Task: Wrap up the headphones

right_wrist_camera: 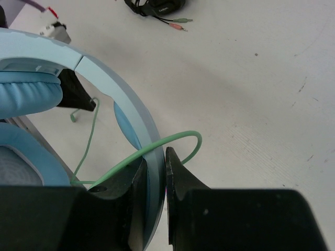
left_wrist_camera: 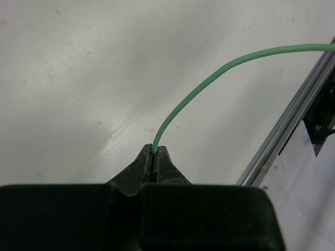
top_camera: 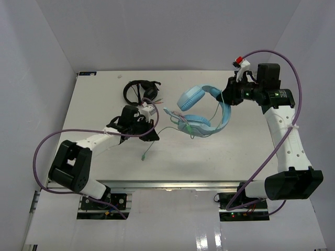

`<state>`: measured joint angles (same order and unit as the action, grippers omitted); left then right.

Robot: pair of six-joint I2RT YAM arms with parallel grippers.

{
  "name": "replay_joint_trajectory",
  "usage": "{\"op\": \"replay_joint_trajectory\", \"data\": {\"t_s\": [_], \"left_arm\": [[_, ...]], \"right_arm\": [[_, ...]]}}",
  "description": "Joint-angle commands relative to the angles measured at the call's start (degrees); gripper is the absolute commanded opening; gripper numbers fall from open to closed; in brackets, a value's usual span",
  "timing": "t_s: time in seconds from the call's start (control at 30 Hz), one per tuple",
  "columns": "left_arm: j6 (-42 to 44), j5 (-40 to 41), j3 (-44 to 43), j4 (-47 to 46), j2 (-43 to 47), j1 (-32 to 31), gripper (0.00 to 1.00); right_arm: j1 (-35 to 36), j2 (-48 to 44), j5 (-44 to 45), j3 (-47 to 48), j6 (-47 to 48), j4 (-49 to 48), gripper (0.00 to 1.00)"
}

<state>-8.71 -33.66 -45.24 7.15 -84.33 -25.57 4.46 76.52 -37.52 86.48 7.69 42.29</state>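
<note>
Headphones [top_camera: 201, 112]: light blue, above the white table [top_camera: 251, 157] right of centre in the top view; they hung clear of it from the right gripper.
Heading: the band [right_wrist_camera: 131, 115] arched toward the right of the frame and the cups [top_camera: 191, 98] opened toward the left, so the long axis ran roughly left to right, by my reading.
Hold on band: the right gripper [right_wrist_camera: 157, 162] was closed to a narrow gap around the band's edge, with the blue plastic wedged between its fingers.
Cable [left_wrist_camera: 209, 78]: thin and pale green; it left the cups, looped loosely past the band in the right wrist view, and trailed to lower left in the top view.
Hold on cable: the left gripper [left_wrist_camera: 155, 157] was pinched fully together on the cable, which rose from the very tips and curved off to the upper right of its own view.
Neighbour: the black headphones [top_camera: 140, 91] lay near the left gripper, toward the upper left, their plugs loose on the table.
Risk, slipping: the cable sat only at the fingertips, so a sideways tug would likely pull it free.
Risk, twisting: a hard pull could swing the headphones in the right gripper's edge-on hold.
Risk, snagging: the slack loop might catch a cup or a finger instead of winding onto the band.
</note>
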Motion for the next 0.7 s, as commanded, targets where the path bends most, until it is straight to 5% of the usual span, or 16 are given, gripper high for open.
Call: {"op": "replay_joint_trajectory", "data": {"t_s": [0.0,0.4,0.67], "left_arm": [[1.87,-3.16,-5.08,-2.34,-1.28,4.54,0.0],[4.03,-13.59,-13.37,-9.27,-5.99,5.62,0.0],[5.81,-15.4,-22.49,-0.84,-7.65,5.62,0.0]], "right_arm": [[-0.32,-3.44,-3.82,2.85,6.0,2.69,0.08],[3.69,-5.89,-4.09,0.86,21.69,10.94,0.08],[14.11,-10.93,11.58,-7.84,28.37,8.45,0.07]]}}
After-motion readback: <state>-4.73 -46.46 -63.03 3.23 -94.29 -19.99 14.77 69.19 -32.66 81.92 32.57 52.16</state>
